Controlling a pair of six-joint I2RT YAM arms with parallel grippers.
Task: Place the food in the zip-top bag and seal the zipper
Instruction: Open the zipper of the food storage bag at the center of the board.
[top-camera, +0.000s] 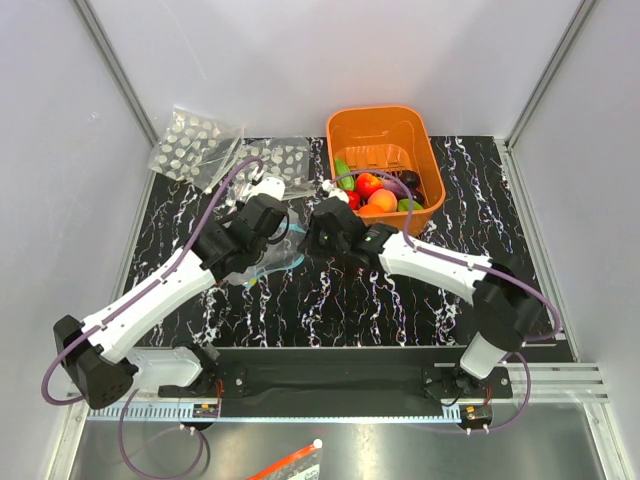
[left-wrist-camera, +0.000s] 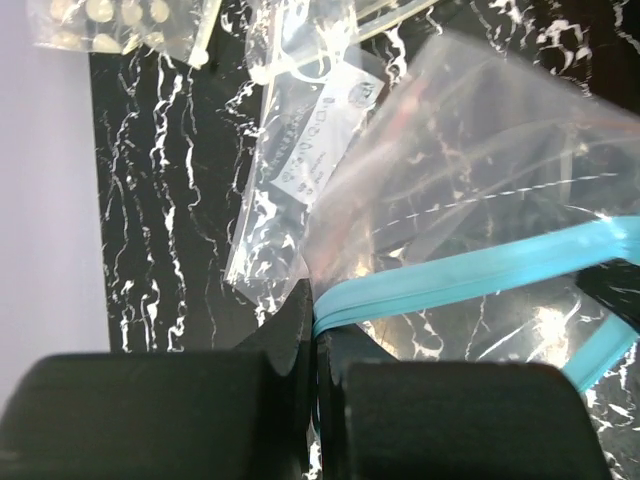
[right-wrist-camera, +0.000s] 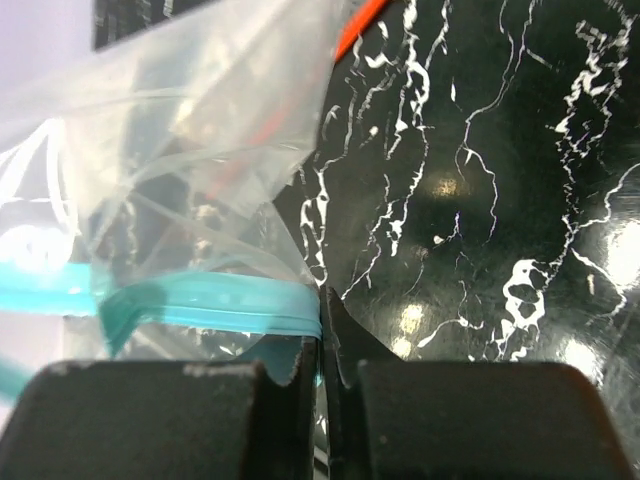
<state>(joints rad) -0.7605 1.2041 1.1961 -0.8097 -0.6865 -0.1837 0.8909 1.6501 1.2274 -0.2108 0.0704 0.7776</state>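
The bag (left-wrist-camera: 470, 150) is held by its zipper (left-wrist-camera: 480, 270), pinched at either end by the left gripper (left-wrist-camera: 315, 320) and right gripper (right-wrist-camera: 322, 320); the food (top-camera: 375, 190) is left unpacked in the basket (top-camera: 385, 125).

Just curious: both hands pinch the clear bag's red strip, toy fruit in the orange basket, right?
The narrow plastic strip is teal-blue, not red, per both wrist views. Left hand and right hand pinch it; toy fruit lies in the orange plastic basket.

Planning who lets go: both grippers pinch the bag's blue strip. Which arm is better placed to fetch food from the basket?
Right, likely: the right gripper is beside the orange basket holding the food; the left gripper pinches the zip-top bag on the far side.
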